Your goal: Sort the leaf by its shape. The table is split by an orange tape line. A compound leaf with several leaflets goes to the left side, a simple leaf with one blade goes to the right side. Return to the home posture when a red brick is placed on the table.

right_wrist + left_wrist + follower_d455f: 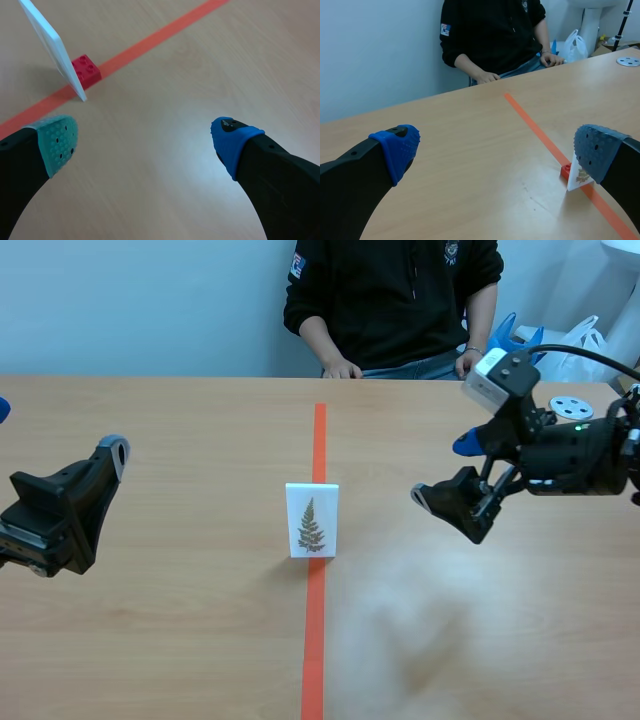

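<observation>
A white card (312, 520) showing a fern-like compound leaf with several leaflets stands upright on the orange tape line at mid-table. A red brick (86, 68) sits right behind it on the tape, touching its base. From the left wrist view, the card (579, 177) and brick (565, 171) lie ahead, beside my right-hand finger. My left gripper (100, 480) hovers open and holds nothing, well left of the card. My right gripper (443, 470) is open and raised to the card's right. In the right wrist view the card (52, 47) is ahead, beyond the finger with the grey-green pad.
A person sits across the table with both hands (340, 368) resting at its far edge. A grey perforated disc (571, 407) lies at the far right, behind my right arm. White plastic bags (574, 44) stand beyond the table.
</observation>
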Robot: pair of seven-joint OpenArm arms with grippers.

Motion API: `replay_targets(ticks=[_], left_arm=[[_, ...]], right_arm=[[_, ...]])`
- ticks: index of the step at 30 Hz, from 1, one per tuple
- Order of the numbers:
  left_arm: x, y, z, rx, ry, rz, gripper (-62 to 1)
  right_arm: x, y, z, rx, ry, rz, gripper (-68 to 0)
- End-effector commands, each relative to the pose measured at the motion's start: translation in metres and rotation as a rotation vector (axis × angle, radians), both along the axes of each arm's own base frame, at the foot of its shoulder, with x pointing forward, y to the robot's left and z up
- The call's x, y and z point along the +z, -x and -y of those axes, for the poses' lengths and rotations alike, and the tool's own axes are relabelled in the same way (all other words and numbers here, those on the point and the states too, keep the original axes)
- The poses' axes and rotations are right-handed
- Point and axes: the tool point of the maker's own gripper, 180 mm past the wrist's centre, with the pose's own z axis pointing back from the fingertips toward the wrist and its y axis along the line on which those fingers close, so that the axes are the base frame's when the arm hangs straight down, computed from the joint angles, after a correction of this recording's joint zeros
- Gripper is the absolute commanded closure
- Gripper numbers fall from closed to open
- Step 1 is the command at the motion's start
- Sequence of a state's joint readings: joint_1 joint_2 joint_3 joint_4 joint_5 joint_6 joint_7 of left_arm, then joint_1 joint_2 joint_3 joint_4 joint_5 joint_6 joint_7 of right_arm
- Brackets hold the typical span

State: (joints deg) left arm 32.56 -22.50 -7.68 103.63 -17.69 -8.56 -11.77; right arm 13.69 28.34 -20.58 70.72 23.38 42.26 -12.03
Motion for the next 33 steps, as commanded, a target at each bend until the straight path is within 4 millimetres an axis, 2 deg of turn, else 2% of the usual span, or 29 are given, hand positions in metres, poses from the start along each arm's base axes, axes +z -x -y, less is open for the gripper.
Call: replay_targets(ticks=[1,8,11,18,25,33], left_arm=[[0.008,0.000,0.000,0.006,-0.002,0.028,-62.3],[0.007,0.000,0.000,0.007,-0.013,0.030,-62.3],[0.008,0.000,-0.001,0.010,-0.015,0.032,-62.3],[0.009,-0.001,-0.003,0.014,-0.018,0.036,-62.3],[0.009,-0.001,-0.003,0.013,-0.017,0.036,-62.3],[0.009,-0.001,-0.003,0.012,-0.020,0.036,-62.3]], right_arm=[[0.017,-0.009,-0.017,0.031,-0.046,0.042,-54.2],[0.007,-0.002,-0.067,0.134,-0.080,0.007,-54.2],[0.001,0.003,-0.080,0.151,-0.098,-0.010,-54.2],[-0.016,0.004,-0.096,0.144,-0.148,-0.041,-54.2],[-0.019,0.008,-0.119,0.180,-0.177,-0.027,-54.2],[-0.036,0.009,-0.128,0.133,-0.232,-0.057,-54.2]])
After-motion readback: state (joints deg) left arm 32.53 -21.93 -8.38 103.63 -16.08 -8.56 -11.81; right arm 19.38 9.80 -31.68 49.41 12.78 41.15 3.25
